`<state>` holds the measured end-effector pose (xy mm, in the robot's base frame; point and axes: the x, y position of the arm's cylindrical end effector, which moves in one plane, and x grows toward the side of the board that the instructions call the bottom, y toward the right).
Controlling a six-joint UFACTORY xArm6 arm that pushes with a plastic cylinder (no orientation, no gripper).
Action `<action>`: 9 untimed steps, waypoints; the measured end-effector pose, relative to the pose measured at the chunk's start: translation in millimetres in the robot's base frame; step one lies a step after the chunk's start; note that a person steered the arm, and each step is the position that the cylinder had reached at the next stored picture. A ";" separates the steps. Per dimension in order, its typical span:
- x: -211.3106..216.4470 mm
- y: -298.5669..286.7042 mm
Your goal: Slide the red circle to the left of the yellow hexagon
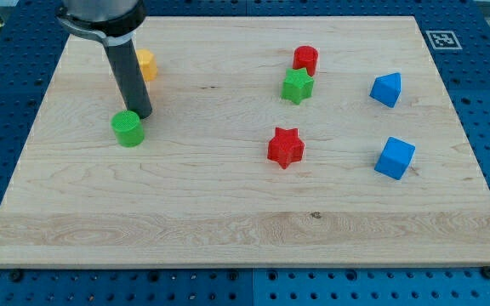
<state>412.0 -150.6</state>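
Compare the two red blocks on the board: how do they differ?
The red circle is round; the red star has points. The red circle sits nearer the view's top, touching or almost touching the green star; the red star stands alone, lower down. Both are red, far right of my tip.

The desk (228, 212) is pale wood with fine grain lines and a few small dark knots. On it are a red circle (305, 59), a red star (285, 147), a green star (297, 86), a green circle (128, 128), a yellow hexagon (146, 65) and two blue blocks (386, 89) (395, 157). The rod is dark grey, almost black. Around the desk the surface is blue with dots. A black-and-white tag (441, 38) marks the far right corner.
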 end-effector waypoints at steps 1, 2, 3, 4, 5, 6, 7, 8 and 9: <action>3.7 47.2; 3.7 93.1; -22.7 135.2; -45.9 153.6; -65.2 153.6; -80.3 153.6; -100.8 163.2; -125.3 203.5; -126.9 209.5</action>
<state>285.2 58.9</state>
